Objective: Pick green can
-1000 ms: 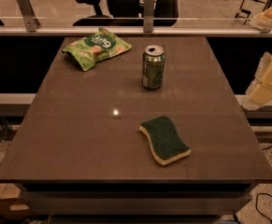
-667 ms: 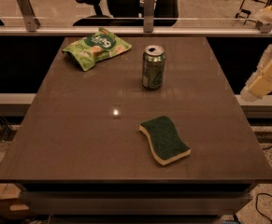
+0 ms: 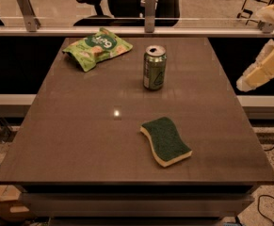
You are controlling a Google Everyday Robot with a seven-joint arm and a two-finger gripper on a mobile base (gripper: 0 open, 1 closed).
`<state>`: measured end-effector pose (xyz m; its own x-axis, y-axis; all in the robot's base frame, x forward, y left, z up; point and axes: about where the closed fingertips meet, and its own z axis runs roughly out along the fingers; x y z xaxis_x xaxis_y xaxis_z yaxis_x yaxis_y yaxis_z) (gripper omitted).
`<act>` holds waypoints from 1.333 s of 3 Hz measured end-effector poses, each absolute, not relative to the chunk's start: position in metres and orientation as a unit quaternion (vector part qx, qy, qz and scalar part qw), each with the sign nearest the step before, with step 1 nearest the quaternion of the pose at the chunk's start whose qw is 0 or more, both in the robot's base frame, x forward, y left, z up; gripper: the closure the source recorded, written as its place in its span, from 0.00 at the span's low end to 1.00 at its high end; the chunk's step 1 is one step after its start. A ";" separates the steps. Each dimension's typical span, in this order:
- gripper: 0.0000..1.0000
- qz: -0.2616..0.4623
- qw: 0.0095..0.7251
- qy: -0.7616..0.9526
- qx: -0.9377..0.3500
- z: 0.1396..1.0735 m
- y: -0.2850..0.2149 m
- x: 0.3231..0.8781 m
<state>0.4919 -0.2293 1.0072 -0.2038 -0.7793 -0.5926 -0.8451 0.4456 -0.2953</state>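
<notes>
The green can (image 3: 154, 68) stands upright on the brown table (image 3: 80, 126), at the back and just right of the middle. It has a silver top with a pull-tab and a pale triangular mark on its side. My gripper (image 3: 261, 72) shows as a pale shape at the right edge of the view. It is off the table's right side, well to the right of the can, at about the can's height in the picture, and touches nothing.
A crinkly green snack bag (image 3: 97, 47) lies at the back left of the table. A dark green sponge with a yellow base (image 3: 165, 141) lies in front of the can, toward the near right. A railing and an office chair (image 3: 127, 4) stand behind the table.
The gripper at the right edge has moved a little and turned. The can, bag and sponge have not moved.
</notes>
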 end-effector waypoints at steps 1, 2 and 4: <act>0.00 0.078 0.395 0.762 -0.507 1.001 -0.229 0.507; 0.00 0.104 0.432 0.752 -0.487 0.998 -0.227 0.519; 0.00 0.139 0.470 0.744 -0.454 0.978 -0.218 0.535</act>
<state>0.5346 -0.2182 0.9782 -0.1455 -0.5448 -0.8258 -0.8064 0.5490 -0.2201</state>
